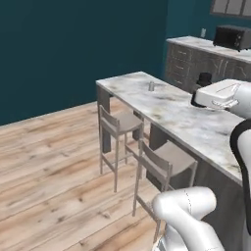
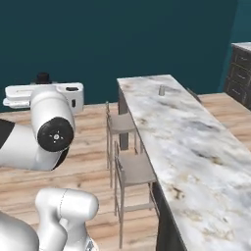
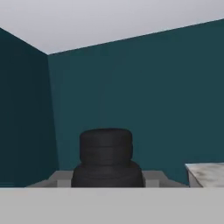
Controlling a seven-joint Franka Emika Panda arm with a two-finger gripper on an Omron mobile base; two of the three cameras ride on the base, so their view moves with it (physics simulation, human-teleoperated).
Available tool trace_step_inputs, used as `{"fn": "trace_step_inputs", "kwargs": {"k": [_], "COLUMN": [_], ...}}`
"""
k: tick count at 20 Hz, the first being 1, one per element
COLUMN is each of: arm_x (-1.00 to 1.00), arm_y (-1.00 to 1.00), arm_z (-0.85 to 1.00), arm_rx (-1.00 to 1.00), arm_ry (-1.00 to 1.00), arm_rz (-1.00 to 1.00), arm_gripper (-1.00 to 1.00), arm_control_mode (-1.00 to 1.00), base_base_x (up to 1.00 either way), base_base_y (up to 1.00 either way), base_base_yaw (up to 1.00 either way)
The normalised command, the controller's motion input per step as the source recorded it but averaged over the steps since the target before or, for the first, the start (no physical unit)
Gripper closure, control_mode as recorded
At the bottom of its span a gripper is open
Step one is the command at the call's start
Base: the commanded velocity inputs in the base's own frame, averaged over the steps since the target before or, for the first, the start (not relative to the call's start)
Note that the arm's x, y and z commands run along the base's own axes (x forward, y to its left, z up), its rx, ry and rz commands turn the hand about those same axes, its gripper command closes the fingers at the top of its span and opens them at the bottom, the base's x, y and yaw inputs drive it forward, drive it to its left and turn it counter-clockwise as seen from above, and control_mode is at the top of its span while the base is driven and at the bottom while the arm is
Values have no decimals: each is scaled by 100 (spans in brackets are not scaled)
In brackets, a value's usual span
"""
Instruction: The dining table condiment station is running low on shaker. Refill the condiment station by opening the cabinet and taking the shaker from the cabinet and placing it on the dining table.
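Gripper (image 3: 107, 177) closed on the black shaker (image 3: 106, 158), seen from the hand camera: the shaker sits upright between the two jaws, its ribbed rounded body rising above them and hiding most of both. Behind it stand two teal walls meeting in a corner, with a pale ceiling above. A corner of the dining table (image 3: 205, 173), white-grey marble, enters at the lower right of this view.

In the left base view the white hand is level in front of the dining table (image 1: 171, 115), with the dark top of the shaker (image 1: 204, 78) showing just above it. In the right base view the hand is at the left, well apart from the dining table (image 2: 181, 142), with the shaker's top (image 2: 43, 77) showing above it and wooden floor beyond.

On the marble top, near the far end, stands a small pale grey shaker (image 1: 151, 86), alone and upright; the right base view shows it (image 2: 162, 90) at the same end. Two grey stools (image 1: 120, 128) stand along the table's long side, seats tucked partly under the edge. Beyond the table, a counter on grey drawer units (image 1: 188, 61) carries a black microwave (image 1: 232, 37), with the cabinet (image 1: 230, 7) on the wall above it.
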Motion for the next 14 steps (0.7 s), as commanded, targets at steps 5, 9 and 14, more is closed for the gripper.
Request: {"fn": "trace_step_inputs", "kwargs": {"k": [5, 9, 14], "arm_x": [0, 0, 0], "arm_y": [0, 0, 0], "arm_z": [0, 0, 0], "arm_rx": [0, 0, 0], "arm_ry": [0, 0, 0], "arm_rz": [0, 0, 0], "arm_gripper": [100, 100, 100], "arm_control_mode": [100, 100, 100], "base_base_x": [-42, -64, -53], "base_base_y": [26, 46, 47], "base_base_yaw": [-66, -48, -45]}}
